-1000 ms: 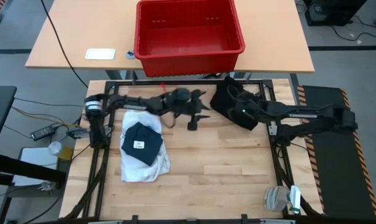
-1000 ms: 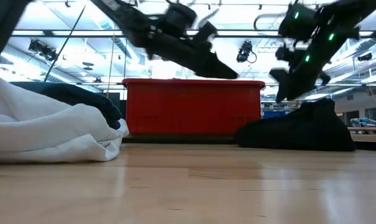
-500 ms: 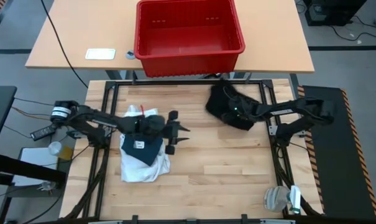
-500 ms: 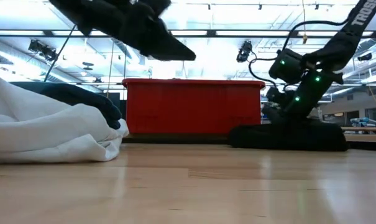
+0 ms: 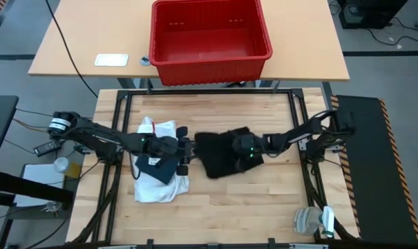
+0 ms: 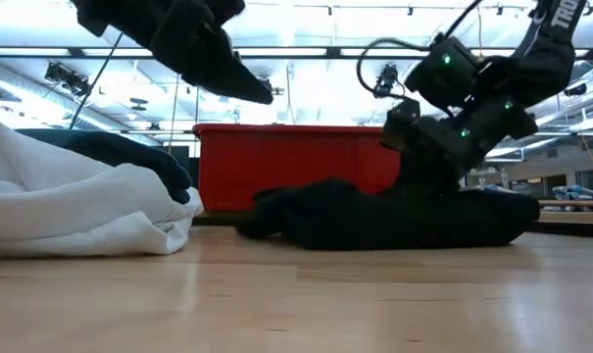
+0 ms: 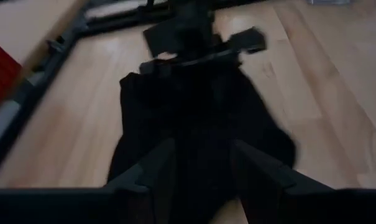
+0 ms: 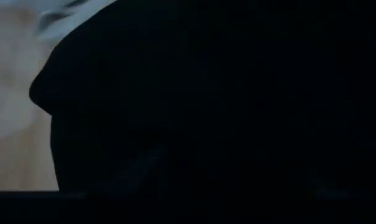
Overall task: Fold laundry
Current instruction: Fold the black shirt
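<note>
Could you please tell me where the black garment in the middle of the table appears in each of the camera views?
High view: black garment at table centre, right of the white shirt.
Low view: dark heap right of centre, before the red crate.
Left wrist view: centre.
Right wrist view: fills most of it.
Shared landmark: the red crate.

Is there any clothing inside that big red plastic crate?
No: seen from above, the red plastic crate shows only its bare ribbed floor, while the black garment lies on the wooden table.
</note>
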